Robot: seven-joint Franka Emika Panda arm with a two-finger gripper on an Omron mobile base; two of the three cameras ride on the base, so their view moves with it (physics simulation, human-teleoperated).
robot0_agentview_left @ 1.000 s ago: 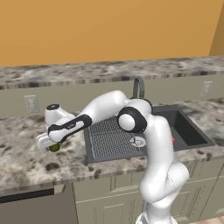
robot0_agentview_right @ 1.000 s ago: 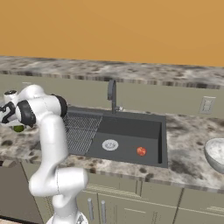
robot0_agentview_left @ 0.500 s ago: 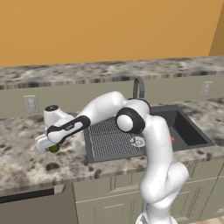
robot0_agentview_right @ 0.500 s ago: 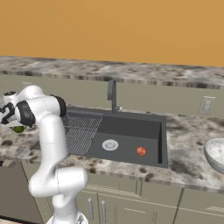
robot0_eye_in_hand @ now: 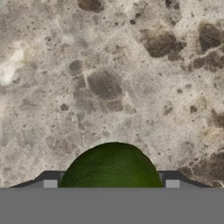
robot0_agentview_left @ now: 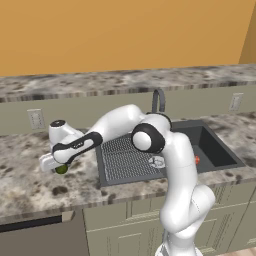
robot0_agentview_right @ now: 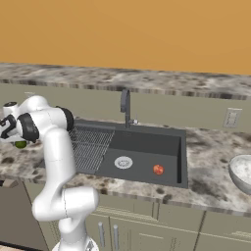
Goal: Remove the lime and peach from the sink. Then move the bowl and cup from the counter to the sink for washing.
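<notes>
Claw still holding lime over counter, peach in sink

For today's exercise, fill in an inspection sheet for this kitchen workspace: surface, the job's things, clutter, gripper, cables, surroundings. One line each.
Surface: speckled stone counter around a dark sink.
Job's things: lime between the gripper's fingers, over the counter left of the sink; peach on the sink floor beside the drain; bowl on the counter right of the sink.
Clutter: nothing seen.
Gripper: gripper shut on the lime.
Cables: nothing seen.
Surroundings: orange wall, faucet, wall outlets, cabinets below.
</notes>
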